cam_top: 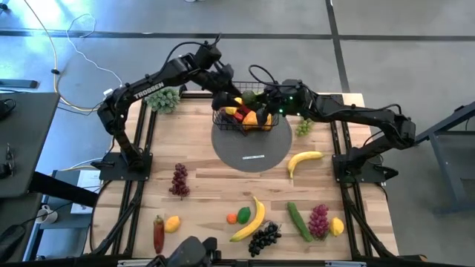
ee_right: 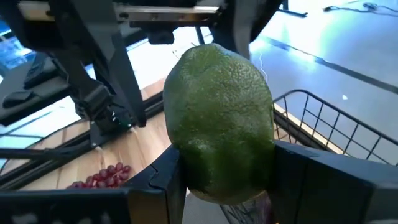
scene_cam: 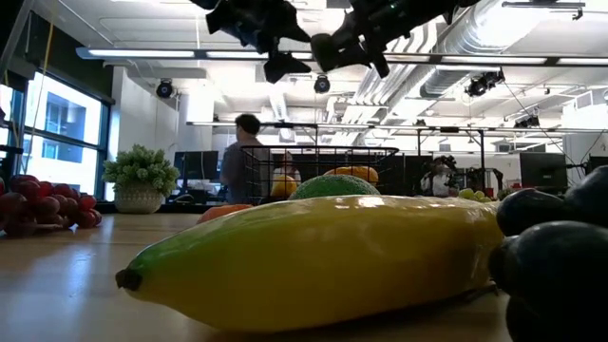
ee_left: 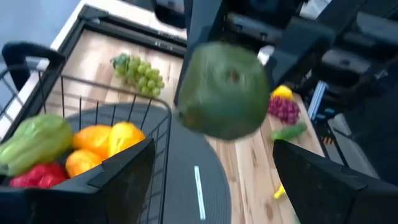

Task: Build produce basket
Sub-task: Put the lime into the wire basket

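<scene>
Green and pebbled, the avocado (ee_right: 217,121) sits clamped between the right gripper (cam_top: 261,101)'s two fingers, held in the air just over the basket (cam_top: 243,119). That black wire-mesh basket stands on the grey round mat (cam_top: 252,147) at the far middle of the table (cam_top: 208,193) and already holds a red pepper (ee_left: 34,175), oranges (ee_left: 102,144) and a pale green piece. The right arm reaches in high from its side, wrist nearly level. The left gripper (cam_top: 226,89) hangs just beside the avocado on the other side, fingers spread wide and empty; whether they brush the fruit is hard to say. Both wrists crowd the space above the basket. Around it lie green grapes (cam_top: 303,127), a banana (cam_top: 304,159), purple grapes (cam_top: 179,179), a cucumber (cam_top: 299,220), black grapes (cam_top: 264,238) and a pale green leafy bunch (cam_top: 164,99).
</scene>
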{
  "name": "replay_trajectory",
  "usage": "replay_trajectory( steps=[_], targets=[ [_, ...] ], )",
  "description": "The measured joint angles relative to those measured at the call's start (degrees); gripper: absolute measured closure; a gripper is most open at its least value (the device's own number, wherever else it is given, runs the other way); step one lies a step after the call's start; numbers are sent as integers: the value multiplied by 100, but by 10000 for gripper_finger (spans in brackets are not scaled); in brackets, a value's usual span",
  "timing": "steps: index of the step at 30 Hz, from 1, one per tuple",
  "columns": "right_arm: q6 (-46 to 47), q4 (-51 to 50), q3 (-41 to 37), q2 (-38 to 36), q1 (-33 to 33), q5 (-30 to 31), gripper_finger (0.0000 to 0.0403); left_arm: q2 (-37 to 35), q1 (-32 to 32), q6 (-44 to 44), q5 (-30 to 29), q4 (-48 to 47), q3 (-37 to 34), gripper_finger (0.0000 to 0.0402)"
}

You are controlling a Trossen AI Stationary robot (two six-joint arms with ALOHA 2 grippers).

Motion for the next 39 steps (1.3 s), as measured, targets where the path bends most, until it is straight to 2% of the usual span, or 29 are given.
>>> replay_trajectory(
  steps=[9, 17, 22, 26, 31, 39],
  targets=[
    [-355, 32, 0, 0, -5, -268, 260, 0, -181, -652, -36, 880, 0, 85],
    [-204, 353, 1, 0, -35, -410, 260, 0, -364, -646, -297, 1004, 0, 92],
    [-155, 334, 1, 0, -44, -488, 260, -4, -404, -588, -512, 1089, 2, 133],
    [-102, 338, 1, 0, -81, -546, 258, -4, -404, -577, -542, 1116, 2, 181],
    [60, 307, 1, 0, -152, -592, 238, -4, -406, -567, -638, 1115, 2, 241],
    [47, 261, 1, 0, -215, -354, 197, -4, -399, -457, -896, 1028, 4, 245]
  ],
)
